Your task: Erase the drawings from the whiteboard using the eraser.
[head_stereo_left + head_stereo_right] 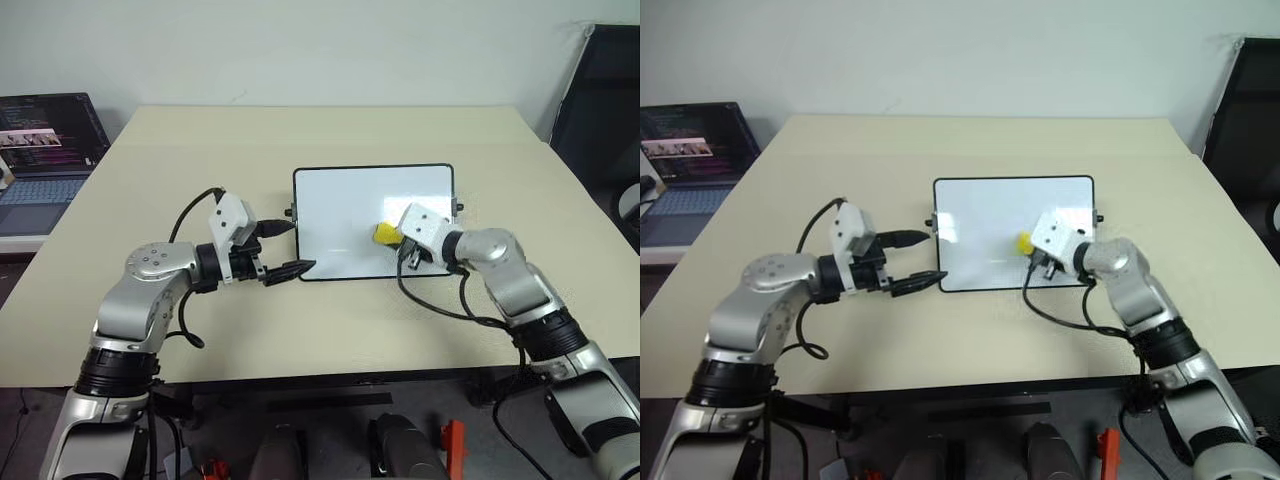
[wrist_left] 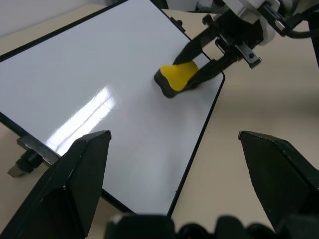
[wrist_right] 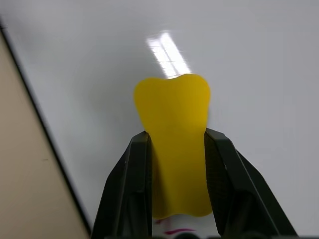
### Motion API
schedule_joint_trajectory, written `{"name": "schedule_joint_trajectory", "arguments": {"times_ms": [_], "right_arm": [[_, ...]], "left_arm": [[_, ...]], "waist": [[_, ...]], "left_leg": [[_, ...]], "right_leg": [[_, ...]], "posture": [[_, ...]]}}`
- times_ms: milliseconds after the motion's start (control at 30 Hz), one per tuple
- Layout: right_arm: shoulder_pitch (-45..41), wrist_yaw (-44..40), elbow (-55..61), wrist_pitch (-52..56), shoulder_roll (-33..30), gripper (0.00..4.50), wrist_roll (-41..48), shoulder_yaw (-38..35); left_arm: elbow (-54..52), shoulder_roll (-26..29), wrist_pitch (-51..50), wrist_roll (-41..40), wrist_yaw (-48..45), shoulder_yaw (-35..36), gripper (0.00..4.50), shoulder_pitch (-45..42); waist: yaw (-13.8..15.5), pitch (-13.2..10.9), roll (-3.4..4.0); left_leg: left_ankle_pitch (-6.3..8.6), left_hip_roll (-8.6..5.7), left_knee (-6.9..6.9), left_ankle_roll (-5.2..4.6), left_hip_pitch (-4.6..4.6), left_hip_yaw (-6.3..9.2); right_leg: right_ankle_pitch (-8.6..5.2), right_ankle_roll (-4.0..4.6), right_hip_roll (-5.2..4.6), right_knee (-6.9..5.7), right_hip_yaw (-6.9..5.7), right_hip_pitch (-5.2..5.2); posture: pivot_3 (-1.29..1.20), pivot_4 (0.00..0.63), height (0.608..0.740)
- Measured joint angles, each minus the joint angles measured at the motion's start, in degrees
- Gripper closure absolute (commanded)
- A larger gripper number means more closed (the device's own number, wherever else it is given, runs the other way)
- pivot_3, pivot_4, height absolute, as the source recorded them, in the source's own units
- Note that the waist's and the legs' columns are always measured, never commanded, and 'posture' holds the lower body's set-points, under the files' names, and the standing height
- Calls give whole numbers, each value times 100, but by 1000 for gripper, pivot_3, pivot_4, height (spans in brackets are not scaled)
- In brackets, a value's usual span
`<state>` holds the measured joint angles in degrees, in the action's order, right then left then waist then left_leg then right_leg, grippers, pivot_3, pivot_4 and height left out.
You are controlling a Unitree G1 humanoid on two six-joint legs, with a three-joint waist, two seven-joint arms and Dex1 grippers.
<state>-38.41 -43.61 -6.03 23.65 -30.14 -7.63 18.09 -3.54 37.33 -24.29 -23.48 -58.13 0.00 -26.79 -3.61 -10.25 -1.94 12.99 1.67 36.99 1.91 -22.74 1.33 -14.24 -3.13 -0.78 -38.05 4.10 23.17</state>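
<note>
Left gripper [image 1: 283, 248] spread wide and empty, parked at the left edge of the whiteboard [image 1: 340, 205]. Further right, right gripper [image 3: 175, 169] clamped on the yellow eraser [image 1: 387, 233], pressed onto the board's right half. Reddish mark [image 3: 172, 231] just behind the eraser, toward the wrist, so probably a pull back over it next. Right arm clearly nearer.

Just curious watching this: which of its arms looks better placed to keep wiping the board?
The right: its claw already grips the yellow eraser on the whiteboard. The left claw is open at the board's edge.
</note>
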Motion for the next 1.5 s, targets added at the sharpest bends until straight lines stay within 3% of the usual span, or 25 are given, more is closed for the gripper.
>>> {"name": "schedule_joint_trajectory", "arguments": {"times_ms": [200, 367, 500, 567, 733, 1333, 1500], "right_arm": [[-51, -53, 154, 452, -209, 3430, 742, -1148], [-10, -483, 846, 981, -1147, 3431, 1556, -2270], [1191, -1136, 1182, 816, -2338, 3431, 1669, -2689], [1708, -1341, 1137, 735, -2564, 3431, 1649, -2678], [1878, -1360, 1018, 577, -2682, 3431, 1671, -2733], [1579, -1255, 815, 444, -2612, 3431, 1679, -2558], [1149, -1063, 886, 455, -2104, 3431, 1795, -2453]], "left_arm": [[137, -2, 41, 14, -22, -40, 0, -81], [162, 2, 71, 18, -109, -86, 0, -248], [189, 68, 84, 50, -143, -86, 0, -336], [238, 135, 86, 109, -152, -82, 0, -320], [241, 131, 91, 128, -201, -97, 0, -320], [171, 127, 59, 123, -160, -97, 0, -319], [128, 123, 51, 115, -138, -86, 0, -259]], "waist": [[59, -8, 7], [140, -14, 13], [209, -13, 9], [190, -15, 13], [52, -22, 23], [72, -22, 23], [35, -22, 23]], "left_leg": [[2, -2, -8, 2, -26, 1], [28, -3, -18, 21, -35, 5], [68, -6, -15, -9, -44, 6], [75, -9, -15, -18, -46, -1], [74, -8, -11, -19, -27, -7], [73, -8, -5, -18, -22, -4], [73, -6, -5, -18, -20, -2]], "right_leg": [[-4, -2, -3, 11, -3, 15], [-24, 19, -7, 13, -11, 22], [-57, 17, -15, 30, -20, 19], [-59, 15, -19, 31, -14, 20], [-60, 15, -15, 11, -3, 20], [-61, 14, -13, 7, -4, 9], [-61, 15, -10, 5, -4, 9]], "posture": [[0, 150, 740], [0, 150, 740], [0, 150, 740], [0, 150, 740], [0, 150, 740], [0, 150, 740], [0, 150, 740]]}}
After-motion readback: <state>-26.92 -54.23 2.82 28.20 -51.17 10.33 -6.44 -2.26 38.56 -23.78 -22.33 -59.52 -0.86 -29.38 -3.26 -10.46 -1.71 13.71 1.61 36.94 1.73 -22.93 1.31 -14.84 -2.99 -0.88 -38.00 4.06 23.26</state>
